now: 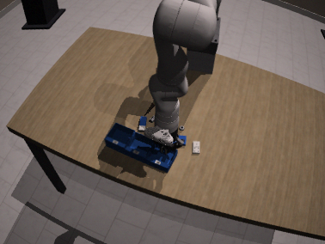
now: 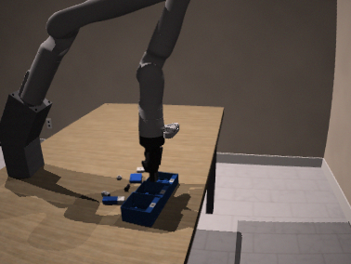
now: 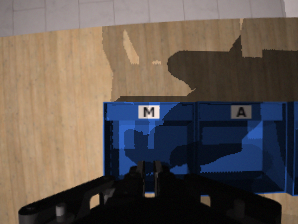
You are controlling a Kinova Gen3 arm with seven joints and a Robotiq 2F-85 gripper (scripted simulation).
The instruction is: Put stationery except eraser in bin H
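Note:
A row of three blue bins (image 1: 113,138) (image 2: 139,216) (image 3: 112,150) stands near the table's front edge. The wrist view shows the labels M (image 3: 148,111) and A (image 3: 241,111); the H bin is cut off at the right. My gripper (image 1: 163,149) (image 2: 151,176) (image 3: 149,170) is shut and hangs low over the M bin, with nothing visible between the fingers. Beside the bins lie a flat blue thing (image 1: 182,138) (image 2: 136,178), a blue and white thing (image 1: 142,125) (image 2: 111,200), a small white block (image 1: 196,147) (image 2: 140,169) and a small dark piece (image 2: 126,187).
A tiny grey part (image 1: 181,128) (image 2: 119,177) lies behind the bins. The arm's base (image 1: 202,56) (image 2: 20,139) stands at the back of the table. The table's front edge (image 1: 129,182) runs close to the bins.

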